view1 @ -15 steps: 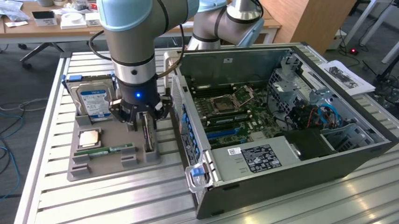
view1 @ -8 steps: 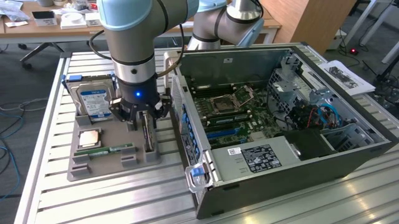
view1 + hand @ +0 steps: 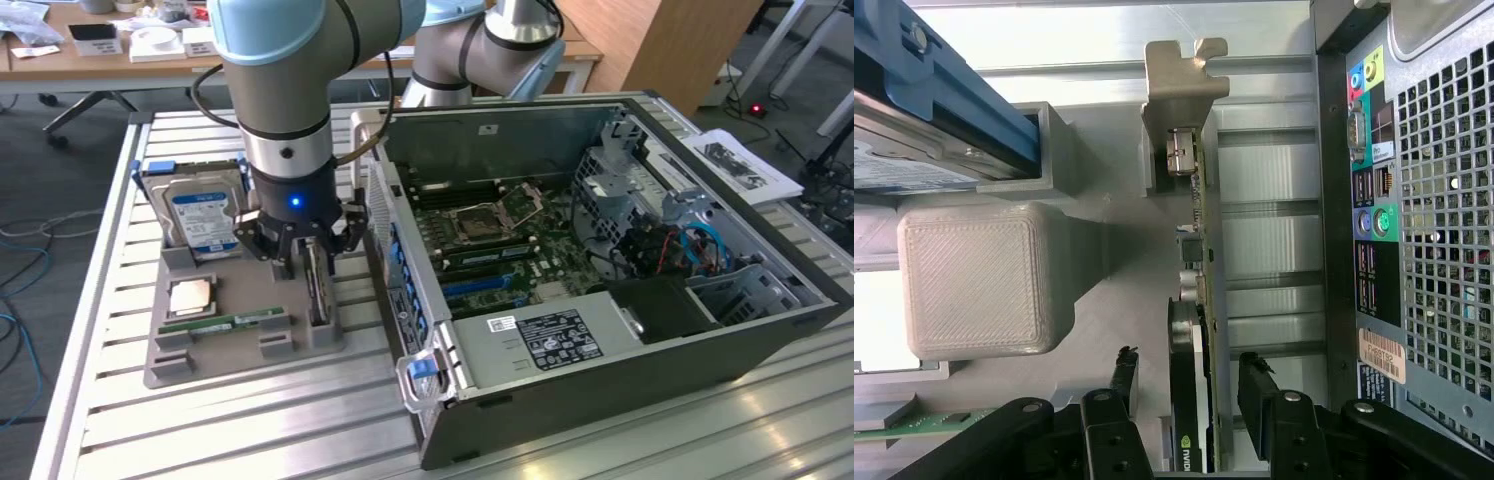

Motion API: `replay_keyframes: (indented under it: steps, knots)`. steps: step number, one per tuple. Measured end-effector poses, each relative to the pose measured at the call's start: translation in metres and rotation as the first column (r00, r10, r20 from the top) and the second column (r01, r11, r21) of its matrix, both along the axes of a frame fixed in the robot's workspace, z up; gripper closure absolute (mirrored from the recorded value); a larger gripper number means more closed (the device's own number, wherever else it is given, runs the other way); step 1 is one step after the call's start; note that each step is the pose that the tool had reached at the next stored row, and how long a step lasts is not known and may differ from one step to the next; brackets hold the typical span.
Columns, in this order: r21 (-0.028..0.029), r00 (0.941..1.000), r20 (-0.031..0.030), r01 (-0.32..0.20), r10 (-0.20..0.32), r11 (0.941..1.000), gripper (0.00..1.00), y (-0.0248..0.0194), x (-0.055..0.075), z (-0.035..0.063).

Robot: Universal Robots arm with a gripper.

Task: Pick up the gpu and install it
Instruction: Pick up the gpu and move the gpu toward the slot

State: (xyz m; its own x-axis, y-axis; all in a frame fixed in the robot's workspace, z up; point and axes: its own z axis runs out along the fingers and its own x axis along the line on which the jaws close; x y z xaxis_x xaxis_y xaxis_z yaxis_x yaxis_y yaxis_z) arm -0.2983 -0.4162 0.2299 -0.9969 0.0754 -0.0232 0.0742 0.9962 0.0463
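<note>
My claw (image 3: 307, 262) hangs wide, straddling the gpu (image 3: 319, 292), which stands on edge in the grey tray (image 3: 214, 372) on the exterior view's left of the computer case (image 3: 747, 335). I'd centre both fingers (image 3: 1254, 385) squarely on the board, clear of its bracket (image 3: 1179, 85).

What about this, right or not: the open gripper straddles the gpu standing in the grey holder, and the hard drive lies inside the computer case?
Wrong on the hard drive: the exterior view shows it standing in the grey holder, outside the computer case. The open gripper does straddle the gpu.
</note>
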Motion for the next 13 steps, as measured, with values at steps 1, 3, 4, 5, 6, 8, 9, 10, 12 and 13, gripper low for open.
replay_keyframes:
  steps: [1, 3, 4, 5, 6, 8, 9, 10, 12, 13]
  knots:
    - [0.0000, 1.0000, 0.0000, 0.000, 0.000, 1.0000, 0.49, 0.0000, 0.0000, 0.0000]
    - [-0.0001, 1.0000, 0.0000, 0.000, 0.000, 1.0000, 0.49, 0.0000, 0.0000, 0.0000]
    - [0.0000, 1.0000, 0.0000, 0.000, 0.000, 1.0000, 0.55, 0.0000, 0.0000, 0.0000]
    - [0.0000, 1.0000, 0.0000, 0.000, 0.000, 1.0000, 0.55, 0.0000, 0.0000, 0.0000]
    - [0.0000, 1.0000, 0.0001, 0.000, 0.000, 1.0000, 0.55, 0.0000, 0.0000, 0.0000]
    - [0.0000, 1.0000, 0.0000, 0.000, 0.000, 1.0000, 0.55, 0.0000, 0.0000, 0.0000]
    - [0.0000, 1.0000, 0.0001, 0.000, 0.000, 1.0000, 0.55, 0.0000, 0.0000, 0.0000]
    - [0.0000, 1.0000, 0.0000, 0.000, 0.000, 1.0000, 0.55, 0.0000, 0.0000, 0.0000]
    - [0.0001, 1.0000, 0.0001, 0.000, 0.000, 1.0000, 0.55, 0.0001, 0.0003, -0.0001]
    - [0.0001, 1.0000, 0.0001, 0.000, 0.000, 1.0000, 0.55, 0.0001, 0.0003, -0.0001]
